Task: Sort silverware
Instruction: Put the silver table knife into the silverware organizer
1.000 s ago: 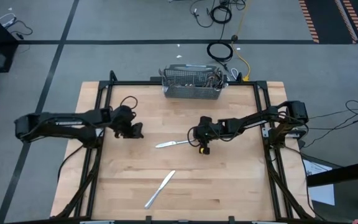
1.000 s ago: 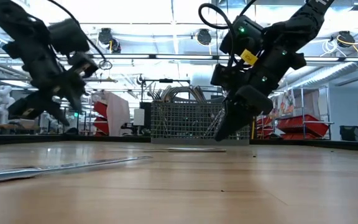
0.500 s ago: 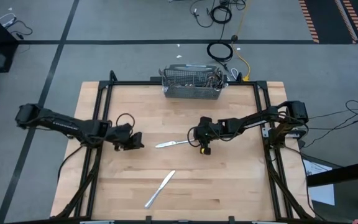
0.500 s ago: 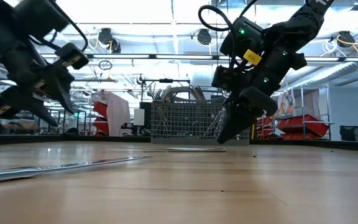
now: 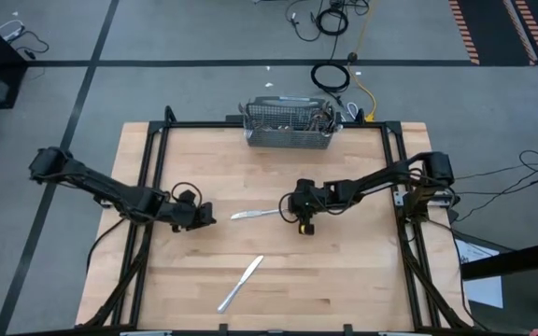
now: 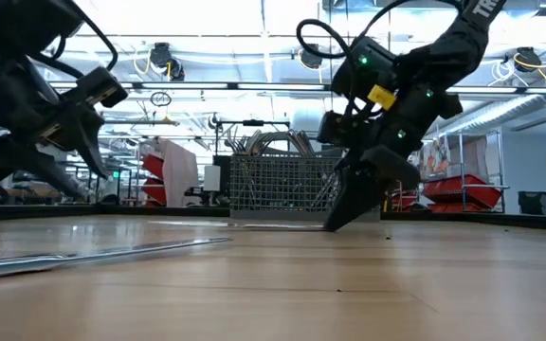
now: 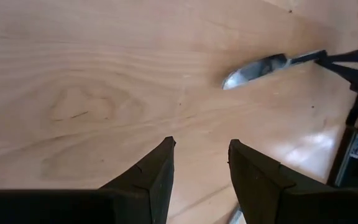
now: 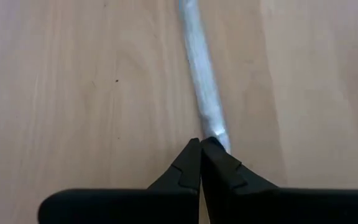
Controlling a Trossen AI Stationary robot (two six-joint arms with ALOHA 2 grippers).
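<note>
Two table knives lie on the wooden table (image 5: 362, 280). The right gripper (image 5: 292, 211) is shut at the handle end of the centre knife (image 5: 255, 215); the near knife (image 5: 240, 283) lies apart. Left of the centre knife, the left gripper (image 5: 206, 219) hovers with fingers parted, grasping nothing.

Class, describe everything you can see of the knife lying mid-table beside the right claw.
The knife is slim, shiny, silver-coloured metal, lying flat on the wooden table near its middle. Its rounded blade tip points toward the left claw, which stands open and clear of it. The right claw, shut, sits at its handle end; whether it touches is unclear.
</note>
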